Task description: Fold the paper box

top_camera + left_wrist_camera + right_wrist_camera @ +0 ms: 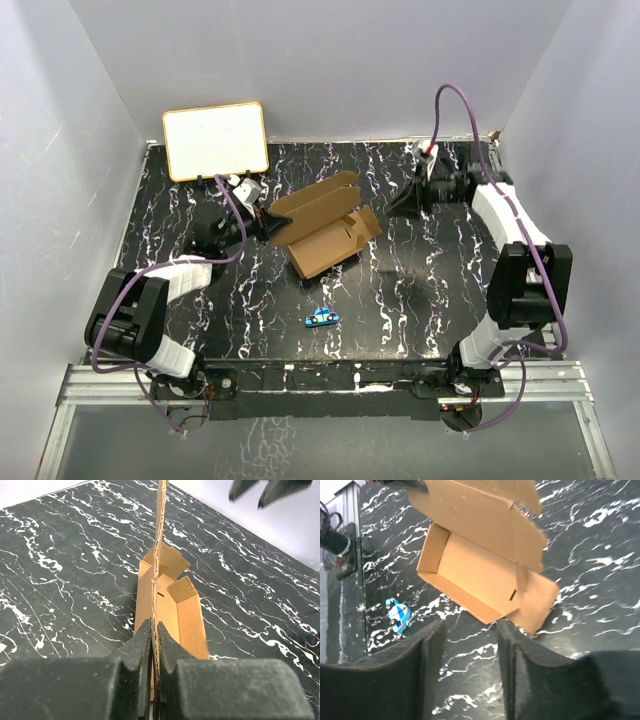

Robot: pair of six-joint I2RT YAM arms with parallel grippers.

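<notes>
The paper box [322, 232] is plain brown cardboard, partly folded into an open tray with its lid flap raised, at mid table. My left gripper [268, 222] is shut on the edge of the raised flap at the box's left end; in the left wrist view the flap [160, 555] runs edge-on up from between the fingers [140, 650]. My right gripper [405, 203] is open and empty, to the right of the box and apart from it. In the right wrist view the box [475, 575] lies beyond the fingers [432, 650].
A white board with a tan frame [215, 140] leans at the back left corner. A small blue toy car [321, 317] lies in front of the box, also in the right wrist view [397, 614]. White walls enclose the black marbled table [420, 290].
</notes>
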